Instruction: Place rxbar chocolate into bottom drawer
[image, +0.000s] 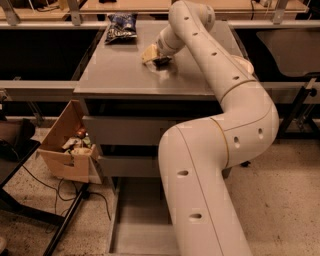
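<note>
Dark rxbar chocolate (163, 61) | pincer (156, 56) at it, cabinet top (120, 75) | print illegible

The gripper (155, 55) was low over the cabinet top (115, 75), near its middle and toward the back edge. The dark rxbar chocolate (163, 61) was right at the gripper. A blue-and-white snack bag (121, 26) lay at the cabinet top's far left corner. Beneath the cabinet top, the bottom drawer (137, 220) stood pulled out. A cardboard box (62, 155) sat below the top's left edge.
</note>
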